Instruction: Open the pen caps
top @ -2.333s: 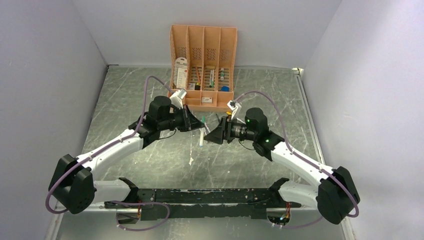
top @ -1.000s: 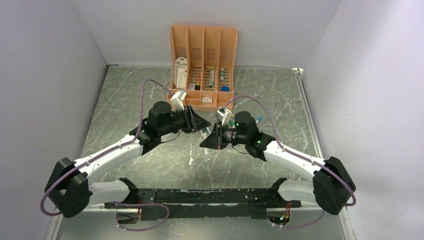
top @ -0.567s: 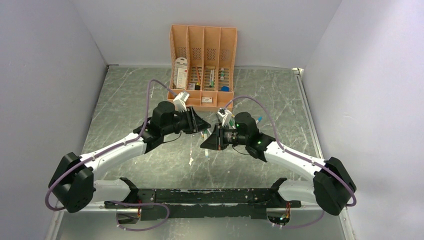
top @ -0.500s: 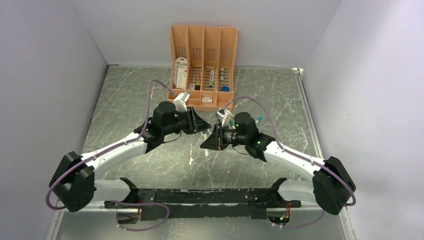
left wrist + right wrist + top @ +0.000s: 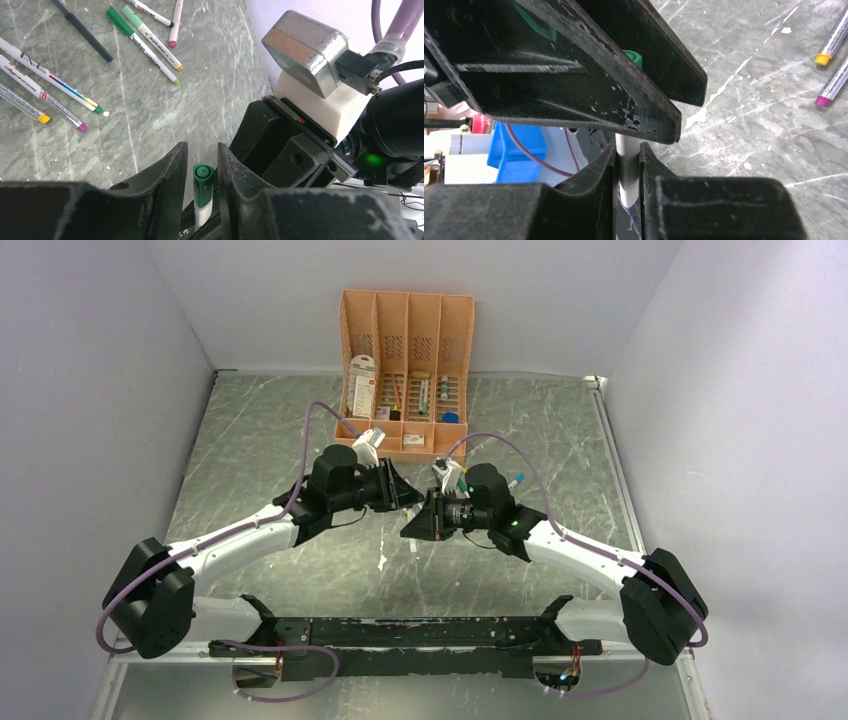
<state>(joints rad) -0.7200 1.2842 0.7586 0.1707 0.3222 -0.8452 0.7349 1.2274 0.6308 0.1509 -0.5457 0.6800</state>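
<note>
Pale lilac walls [image 5: 100,390] enclose a grey marbled tabletop [image 5: 580,440] streaked with white, with a peach-orange slotted plastic organiser [image 5: 405,315] at its far edge. Over the middle, the left fingers [image 5: 167,180] are closing around the short green plastic pen cap [image 5: 203,184], while the right fingers [image 5: 596,172] clamp that pen's pale grey-white barrel [image 5: 626,160]. Loose marker pens [image 5: 65,86] lie scattered nearby on the tabletop.
</note>
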